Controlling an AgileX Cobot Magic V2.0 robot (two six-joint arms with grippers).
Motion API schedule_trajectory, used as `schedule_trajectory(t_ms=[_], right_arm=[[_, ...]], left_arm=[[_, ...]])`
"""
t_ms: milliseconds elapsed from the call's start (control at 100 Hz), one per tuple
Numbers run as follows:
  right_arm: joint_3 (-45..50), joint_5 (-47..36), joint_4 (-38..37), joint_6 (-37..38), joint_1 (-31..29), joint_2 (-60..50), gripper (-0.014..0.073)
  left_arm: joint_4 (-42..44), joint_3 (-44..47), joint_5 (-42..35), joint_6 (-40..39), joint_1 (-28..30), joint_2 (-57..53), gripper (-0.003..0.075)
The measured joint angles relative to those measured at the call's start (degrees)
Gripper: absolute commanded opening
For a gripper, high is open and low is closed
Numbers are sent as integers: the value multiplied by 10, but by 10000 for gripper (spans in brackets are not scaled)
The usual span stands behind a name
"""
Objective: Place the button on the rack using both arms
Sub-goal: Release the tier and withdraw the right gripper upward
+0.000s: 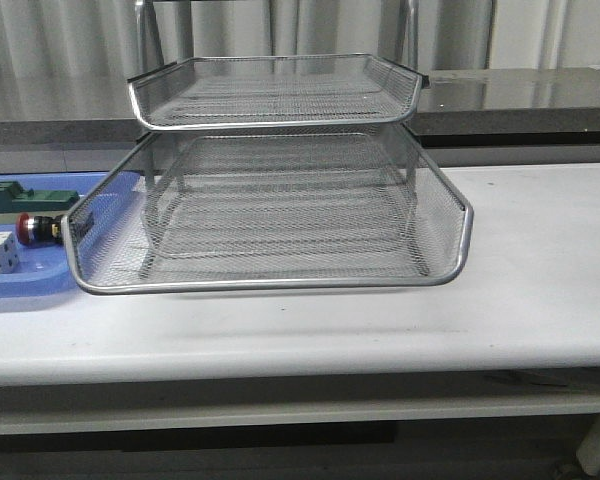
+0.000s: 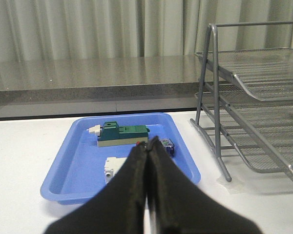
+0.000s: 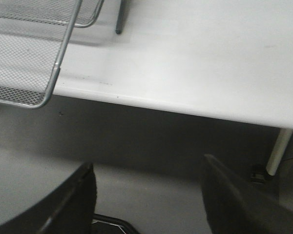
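white table, button half hidden behind rack, left jaws closed, right jaws wide

No text or labels readable — none anywhere.

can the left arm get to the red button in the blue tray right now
Probably yes. The left gripper, fingers shut together, faces the blue tray, and nothing lies between it and the button; it must open first.
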Motion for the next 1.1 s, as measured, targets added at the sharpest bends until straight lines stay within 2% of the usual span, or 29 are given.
schedule_trajectory(t_ms=[180,350,600,720,940,1100], right_arm=[[0,50,-19,31,0,-76,457],[-2,92,-34,44,0,-134,402],[-3,103,-39,47,0,-181,329],[-3,103,-42,48,0,-182,231],[-3,103,-44,49,0,-182,-73],[-3,103,-44,49,0,-182,-71]], left_arm=[[0,0,0,0,0,0,-21],[0,0,0,0,0,0,-21],[0,0,0,0,0,0,-21],[0,0,0,0,0,0,-21],[0,0,0,0,0,0,-21],[0,0,0,0,0,0,-21]])
